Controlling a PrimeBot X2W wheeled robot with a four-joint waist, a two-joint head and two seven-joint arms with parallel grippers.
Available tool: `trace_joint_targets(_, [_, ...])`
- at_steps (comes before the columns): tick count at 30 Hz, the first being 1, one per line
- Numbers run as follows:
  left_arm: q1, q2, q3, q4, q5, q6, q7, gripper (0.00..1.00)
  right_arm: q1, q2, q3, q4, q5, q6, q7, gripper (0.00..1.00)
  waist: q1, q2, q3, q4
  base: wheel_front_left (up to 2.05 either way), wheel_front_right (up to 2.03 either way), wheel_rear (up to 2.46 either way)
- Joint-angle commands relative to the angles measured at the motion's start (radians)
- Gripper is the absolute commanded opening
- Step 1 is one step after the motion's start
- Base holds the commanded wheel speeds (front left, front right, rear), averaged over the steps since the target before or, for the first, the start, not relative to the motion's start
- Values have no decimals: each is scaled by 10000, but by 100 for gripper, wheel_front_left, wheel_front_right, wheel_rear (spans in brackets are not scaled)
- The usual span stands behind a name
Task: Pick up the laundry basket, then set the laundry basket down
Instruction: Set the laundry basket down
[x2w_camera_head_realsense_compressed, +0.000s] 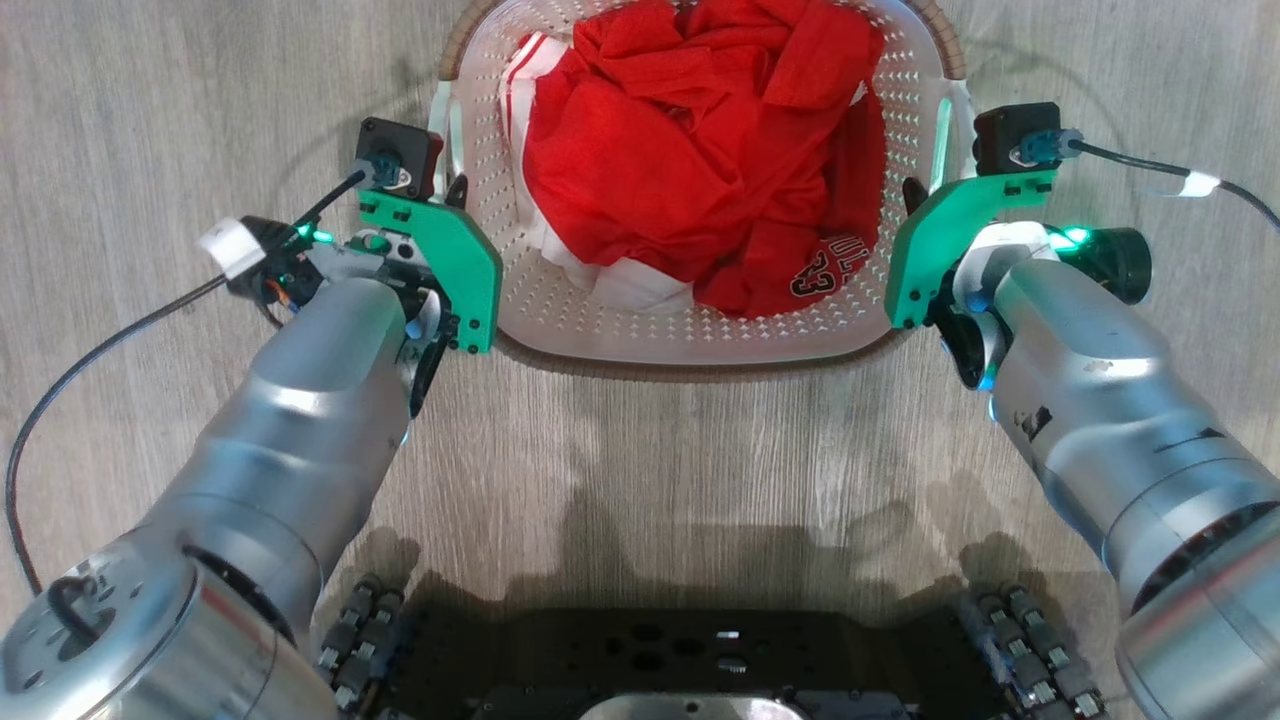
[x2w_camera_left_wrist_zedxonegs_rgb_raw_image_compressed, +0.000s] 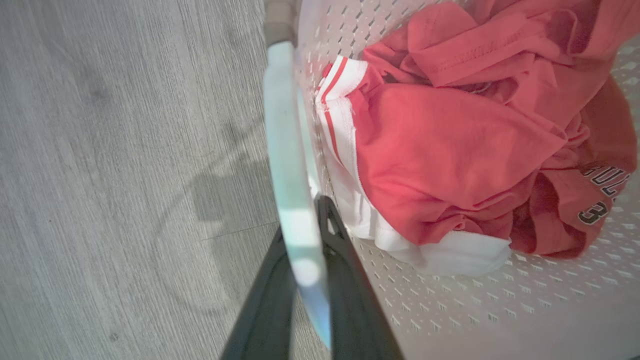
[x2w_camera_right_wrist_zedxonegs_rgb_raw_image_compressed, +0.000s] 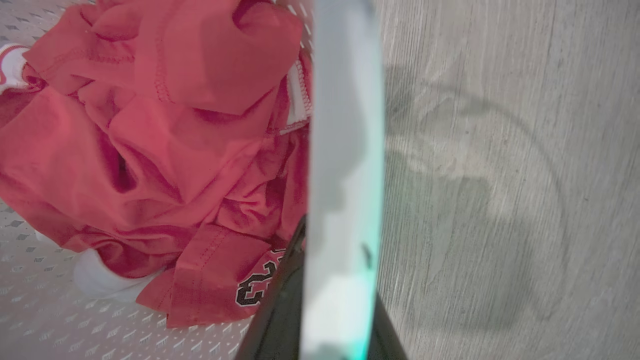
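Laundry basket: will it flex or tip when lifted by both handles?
Probably light: the laundry basket holds just crumpled red and white clothes. Its thin perforated walls may flex slightly. Tipping seems unlikely: the left end effector and right end effector hold opposite handles.

This looks like a home-style room, probably a laundry corner. A pale grey wood-look plank floor spreads all round. A white perforated plastic laundry basket with a brown woven-look rim holds crumpled red and white sports jerseys, one printed with black numbers.
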Motion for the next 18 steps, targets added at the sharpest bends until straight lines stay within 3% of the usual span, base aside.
trace_joint_targets(1, [-55, 258, 10, -20, -59, 134, -105, 0, 311, 159, 30, -81, -220, 27, -27, 0, 0, 0, -4, 7, 0, 0, 0])
trace_joint_targets(6, [-43, 258, -33, -29, -177, 218, -52, 0, 298, 173, -283, -81, -562, 27, -16, 20, 0, 0, 3, 25, 0, 0, 0])
trace_joint_targets(12, [-40, 258, -89, -27, -308, 297, 5, 0, 295, 190, -647, -81, -959, 27, 9, 31, 0, 0, 30, 50, 0, 0, 0])
trace_joint_targets(13, [-32, 258, -74, -27, -356, 311, 24, 4, 303, 193, -710, -81, -1022, 27, 12, 40, 0, 0, 29, 54, 0, 0, 0])
trace_joint_targets(14, [-26, 258, -74, -31, -389, 320, 35, 48, 314, 195, -773, -81, -1081, 27, 15, 67, 0, 0, 23, 56, 0, 0, 0])
trace_joint_targets(15, [-23, 258, -83, -35, -410, 334, 34, 65, 323, 197, -836, -81, -1144, 27, 19, 98, 0, 0, 17, 57, 0, 0, 0])
trace_joint_targets(16, [-16, 258, -93, -37, -431, 351, 32, 91, 327, 200, -898, -81, -1208, 27, 23, 100, 0, 0, 8, 56, 0, 0, 0])
trace_joint_targets(17, [-6, 258, -93, -37, -460, 374, 25, 100, 328, 202, -962, -81, -1270, 27, 29, 100, 0, 0, -7, 55, 0, 0, 0])
trace_joint_targets(18, [6, 258, -98, -37, -486, 395, 21, 100, 329, 205, -1026, -81, -1332, 27, 29, 100, 0, 0, -23, 52, 0, 0, 0])
